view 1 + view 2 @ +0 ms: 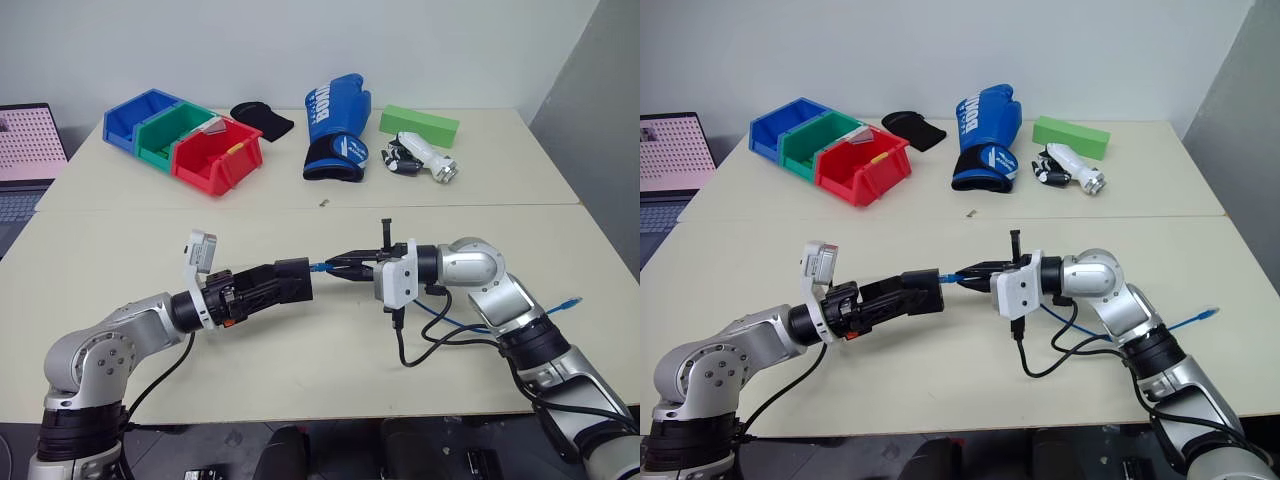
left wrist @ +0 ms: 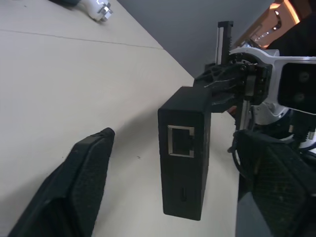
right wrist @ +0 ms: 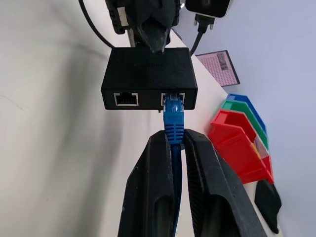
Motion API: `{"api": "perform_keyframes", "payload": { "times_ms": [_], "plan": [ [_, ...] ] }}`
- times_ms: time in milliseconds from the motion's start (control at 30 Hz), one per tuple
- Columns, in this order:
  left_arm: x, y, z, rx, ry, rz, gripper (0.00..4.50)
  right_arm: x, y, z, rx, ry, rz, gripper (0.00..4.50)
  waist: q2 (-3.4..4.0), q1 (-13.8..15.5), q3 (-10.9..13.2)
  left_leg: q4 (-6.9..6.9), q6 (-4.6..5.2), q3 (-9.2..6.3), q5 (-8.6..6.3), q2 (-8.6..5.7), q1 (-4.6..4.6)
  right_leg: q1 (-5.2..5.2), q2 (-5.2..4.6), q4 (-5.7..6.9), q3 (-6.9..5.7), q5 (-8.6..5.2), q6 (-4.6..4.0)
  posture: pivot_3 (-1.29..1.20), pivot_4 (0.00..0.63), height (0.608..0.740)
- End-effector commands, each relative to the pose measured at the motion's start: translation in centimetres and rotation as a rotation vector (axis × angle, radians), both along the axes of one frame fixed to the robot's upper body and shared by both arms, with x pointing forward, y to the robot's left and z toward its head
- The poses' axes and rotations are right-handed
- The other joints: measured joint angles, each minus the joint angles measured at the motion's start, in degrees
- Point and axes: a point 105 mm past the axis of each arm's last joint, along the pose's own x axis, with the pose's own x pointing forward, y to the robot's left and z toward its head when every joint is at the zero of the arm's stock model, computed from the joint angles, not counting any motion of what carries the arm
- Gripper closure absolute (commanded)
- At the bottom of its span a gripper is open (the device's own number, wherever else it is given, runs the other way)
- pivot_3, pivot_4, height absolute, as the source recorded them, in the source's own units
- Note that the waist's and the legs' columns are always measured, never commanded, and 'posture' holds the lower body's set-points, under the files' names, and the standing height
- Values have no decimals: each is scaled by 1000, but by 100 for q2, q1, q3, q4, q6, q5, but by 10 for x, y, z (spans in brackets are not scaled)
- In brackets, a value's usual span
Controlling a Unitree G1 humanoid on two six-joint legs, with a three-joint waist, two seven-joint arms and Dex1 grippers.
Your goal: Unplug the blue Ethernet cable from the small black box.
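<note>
The right hand (image 3: 174,148) is clamped on the blue Ethernet cable (image 3: 174,118) just behind its plug, fingers pressed to either side of the cord. The plug sits in one port of the small black box (image 3: 148,74). The second port beside it is bare. The plug in the right hand holds up the box above the table (image 1: 300,330), at about 9 o'clock from the right hand; in the left wrist view both fingers stand apart from the box's sides, so the left hand does not grip it yet. The cable trails back under the right arm, its free plug (image 1: 570,301) lying at 3 o'clock. At 12 o'clock, well apart, lies a blue boxing glove (image 1: 337,125), with a green block (image 1: 420,124) toward 1 o'clock and blue, green and red bins (image 1: 185,140) toward 10 o'clock.
</note>
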Motion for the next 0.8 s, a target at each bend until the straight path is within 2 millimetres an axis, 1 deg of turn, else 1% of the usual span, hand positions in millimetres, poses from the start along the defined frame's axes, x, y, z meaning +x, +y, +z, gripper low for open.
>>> {"api": "perform_keyframes", "payload": {
  "times_ms": [33,133,167,200,233,300,400,433,467,600,633,667,733,800],
  "plan": [
    [-5,0,11,-14,-31,-34,1306,-4,1,12,18,-62,29,4408,0,5,0,0,0,0,0,0,0,0,0,0,0,0,0,0,150,740],
    [-7,-1,11,-11,-28,-46,1842,-6,2,12,22,-75,40,4408,0,10,0,0,0,1,0,-1,-1,0,-1,-1,1,0,0,0,150,740],
    [-7,-1,11,-10,-28,-47,1923,-7,3,13,24,-79,44,4409,0,10,0,0,0,1,0,-1,0,0,-1,-1,1,0,0,0,150,740],
    [-7,-1,10,-8,-28,-47,2267,-7,3,13,24,-82,48,4409,0,9,0,0,0,1,0,-1,0,0,-1,-1,1,0,0,0,150,740],
    [-6,-2,10,-3,-29,-49,2427,-9,4,13,27,-87,53,4409,0,10,0,0,0,1,0,-1,0,0,-1,-1,1,0,0,0,150,740],
    [-7,-2,8,9,-29,-54,2889,-11,5,12,30,-93,63,4410,0,10,0,0,0,1,0,-1,0,0,0,-1,1,0,0,0,150,740],
    [-7,-3,6,29,-31,-66,3416,-14,7,11,27,-103,75,4410,0,13,0,0,0,1,0,-2,0,0,0,-1,1,0,0,0,150,740],
    [-8,-3,6,34,-30,-73,3584,-17,7,7,0,-115,91,4410,0,15,0,0,0,1,0,-2,0,0,0,-1,1,0,0,0,150,740],
    [-9,-4,5,37,-30,-77,3704,-18,7,4,-20,-124,102,4410,0,14,0,0,0,1,0,-2,0,0,0,-1,1,0,0,0,150,740],
    [-9,-4,6,39,-44,-81,3711,-22,5,1,-45,-109,125,4410,0,17,0,0,0,1,0,-2,0,0,0,-1,1,0,0,0,150,740],
    [-9,-4,6,46,-52,-83,3711,-24,4,1,-54,-95,129,3710,0,17,0,0,0,2,0,-2,0,0,0,-1,2,0,0,0,150,740],
    [-9,-4,6,54,-60,-90,3711,-25,2,2,-58,-76,131,3662,0,17,0,0,0,1,0,-2,0,0,0,-1,1,0,0,0,150,740],
    [-8,-5,7,64,-73,-94,3711,-27,-1,3,-71,-23,129,3165,0,18,0,0,0,1,0,0,0,0,-1,-1,1,0,0,0,150,740],
    [-6,-6,8,76,-90,-98,3711,-30,-8,5,-79,45,125,2841,0,32,0,-1,0,0,0,0,-1,0,-1,-1,1,0,0,0,150,740]
  ]
}}
